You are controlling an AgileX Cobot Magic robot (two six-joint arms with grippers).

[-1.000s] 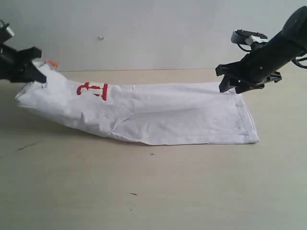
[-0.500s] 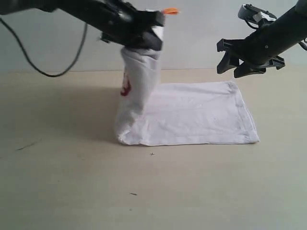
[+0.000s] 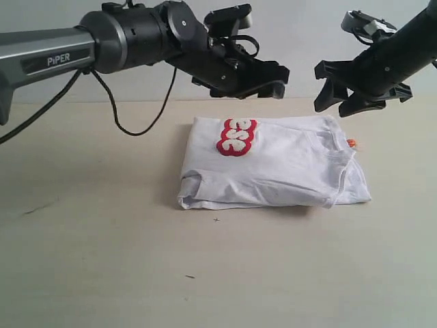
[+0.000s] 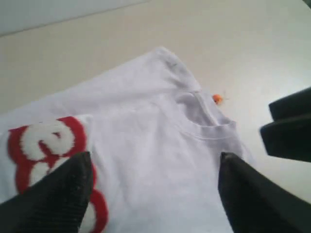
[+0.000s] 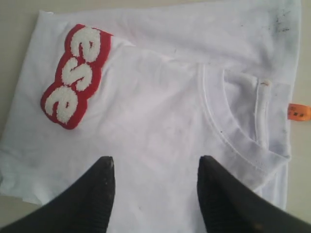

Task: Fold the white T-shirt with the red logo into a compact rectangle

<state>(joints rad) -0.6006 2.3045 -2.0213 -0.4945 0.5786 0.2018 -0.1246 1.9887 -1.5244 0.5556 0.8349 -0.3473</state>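
Pale beige table [image 3: 102, 260] fills the scene, and behind it stands a plain light wall [image 3: 307, 27]. On the table lies the white T-shirt [image 3: 287, 171], folded into a thick, roughly rectangular bundle, a little right of the middle in the exterior view. Its edges are not fully even, and some layers show at the near left corner.

The red logo [image 3: 237, 137] is on top of the bundle, near its far left part. Only a few of the puffy white letters can be seen, because the rest goes under a fold. The ribbed collar [image 5: 228, 141] lies on the right side of the bundle, and the small orange tag [image 3: 351, 143] sticks out at the right edge, beside the collar.

My left gripper [image 3: 249, 85] hangs in the air above the far edge of the shirt, over the logo side. Its jaws are spread wide and nothing is between them.

My right gripper [image 3: 338, 106] hangs above the far right corner of the shirt, apart from the cloth. Its jaws are also apart, with nothing in them. The two grippers are near each other but do not touch.
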